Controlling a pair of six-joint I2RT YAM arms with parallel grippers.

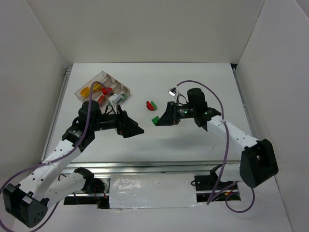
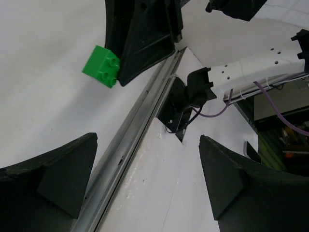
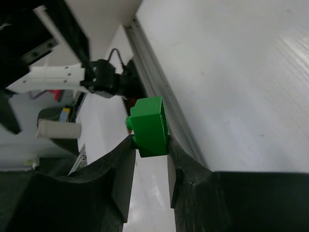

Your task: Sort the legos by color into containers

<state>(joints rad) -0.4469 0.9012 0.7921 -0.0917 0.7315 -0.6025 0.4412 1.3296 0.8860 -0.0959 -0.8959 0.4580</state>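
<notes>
Aiming to get the grn lego point(image 3: 150, 126) over to the tray point(image 1: 114, 79), sitting angled at upper left of the table point(image 1: 203, 82). Showing yellow/orange pcs in its leftmost compartment, red in the middle, sthg green in the rightmost (too small to tell exactly). Judging that rightmost lane as the target, so lining up along it, lowering before letting go, avoiding the divider walls.

Moving right: hanging just below-right of the tray, the left tool point(image 1: 137, 129), fingers point(image 2: 58, 179) spread wide, holding nothing. Bending up from the base at bottom left, forearm reaching toward table centre. Sitting between the carried brick and the tray, so prob. worth routing the carry around it or treating this as a handoff spot; cannot tell which is meant.

Further right: lying loose on the table, a red lego point(image 1: 148, 104) and a loose grn lego point(image 1: 153, 104), touching side by side, near the right tool point(image 1: 159, 120) but apart from it.

Then the right tool itself: pressing together on the grn lego, pinching its flat sides, w/ the brick poking out beyond the fingertips. Judging the hold as shallow, but moving fast, no jerks. Clearing the table surface. Stretching in from the base at lower right, forearm angling up-left, wrist pointing toward the left tool.
</notes>
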